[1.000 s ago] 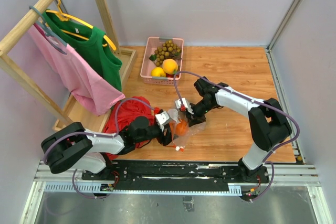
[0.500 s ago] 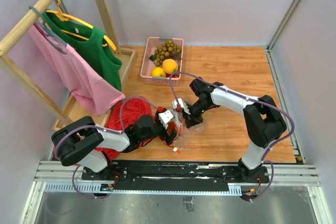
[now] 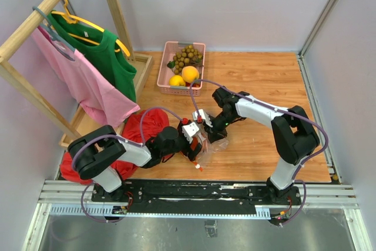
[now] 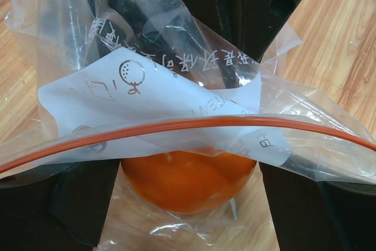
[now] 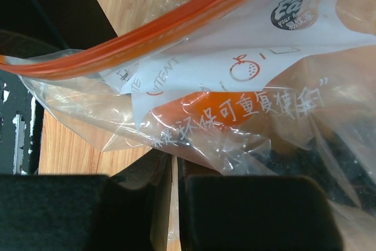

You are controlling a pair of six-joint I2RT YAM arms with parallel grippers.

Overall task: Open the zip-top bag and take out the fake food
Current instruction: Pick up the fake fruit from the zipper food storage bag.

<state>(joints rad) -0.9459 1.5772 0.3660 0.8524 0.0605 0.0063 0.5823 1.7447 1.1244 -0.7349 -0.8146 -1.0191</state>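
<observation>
The zip-top bag [image 3: 207,147] lies on the wooden table between both grippers, its orange-red zip strip [image 4: 188,124] running across the left wrist view. Inside it show an orange fruit [image 4: 188,183] and a dark purple bunch [image 4: 132,13]. My left gripper [image 4: 188,210] is open wide at the bag's mouth, with the orange fruit lying between its fingers [image 4: 76,204]. My right gripper [image 5: 176,204] is shut on the bag's clear film from the far side, with the orange fruit [image 5: 235,110] just beyond its fingers. More fake food sits in the pink basket [image 3: 168,63].
The basket at the back holds a tan-brown bunch [image 3: 187,56], a lemon [image 3: 176,80] and a yellow-orange fruit [image 3: 189,74]. A red cloth [image 3: 140,129] lies under my left arm. A wooden rack [image 3: 35,19] with green and pink shirts stands at the left.
My left gripper has opened wide and pushed right into the bag's mouth. Its arm has swung in, and the red cloth has slid left. The right gripper has barely moved.
</observation>
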